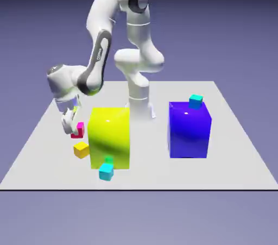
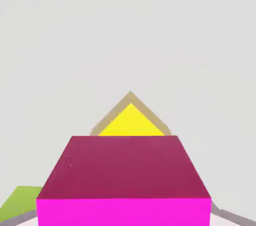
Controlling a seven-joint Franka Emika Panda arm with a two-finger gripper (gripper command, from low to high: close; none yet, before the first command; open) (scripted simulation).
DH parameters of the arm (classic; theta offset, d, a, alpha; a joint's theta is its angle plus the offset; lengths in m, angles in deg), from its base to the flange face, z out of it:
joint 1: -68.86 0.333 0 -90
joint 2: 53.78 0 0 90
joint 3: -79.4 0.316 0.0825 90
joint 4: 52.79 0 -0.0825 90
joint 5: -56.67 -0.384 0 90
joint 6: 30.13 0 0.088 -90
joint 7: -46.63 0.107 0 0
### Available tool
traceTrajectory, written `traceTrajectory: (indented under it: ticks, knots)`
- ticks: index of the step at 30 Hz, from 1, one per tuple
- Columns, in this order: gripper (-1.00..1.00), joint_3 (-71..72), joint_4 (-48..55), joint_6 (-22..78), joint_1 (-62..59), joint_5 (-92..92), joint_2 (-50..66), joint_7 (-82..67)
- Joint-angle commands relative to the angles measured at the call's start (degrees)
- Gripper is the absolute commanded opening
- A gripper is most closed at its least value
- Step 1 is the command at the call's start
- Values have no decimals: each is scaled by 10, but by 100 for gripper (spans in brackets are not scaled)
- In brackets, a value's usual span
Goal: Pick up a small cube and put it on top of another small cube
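The tiny magenta cube (image 1: 80, 129) hangs just above the table at the exterior view's left, and my gripper (image 1: 72, 128) is shut on it. In the hand view this magenta cube (image 2: 125, 180) fills the lower middle and hides both finger tips. The tiny yellow-orange cube (image 1: 81, 149) rests on the table a little nearer the camera than the held cube; in the hand view the yellow-orange cube (image 2: 131, 122) peeks out just beyond the magenta one's far edge.
A large yellow-green block (image 1: 110, 137) stands right beside both small cubes, with a tiny cyan cube (image 1: 106, 170) at its front corner. A large blue block (image 1: 189, 130) with a cyan cube (image 1: 195, 101) on top stands at the right. A yellow-green sliver (image 2: 17, 202) shows at the hand view's lower left.
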Motion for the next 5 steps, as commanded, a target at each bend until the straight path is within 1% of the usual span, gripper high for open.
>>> traceTrajectory:
  ticks: [1, 2, 3, 5]
  knots:
    - [-100, 9, -1, -17, -3, -23, 21, -17]
    - [-100, 12, -1, -22, -3, -30, 27, -22]
    - [100, 12, -1, -22, -3, -30, 27, -22]
    - [100, 3, 0, -5, -1, -6, 6, -5]
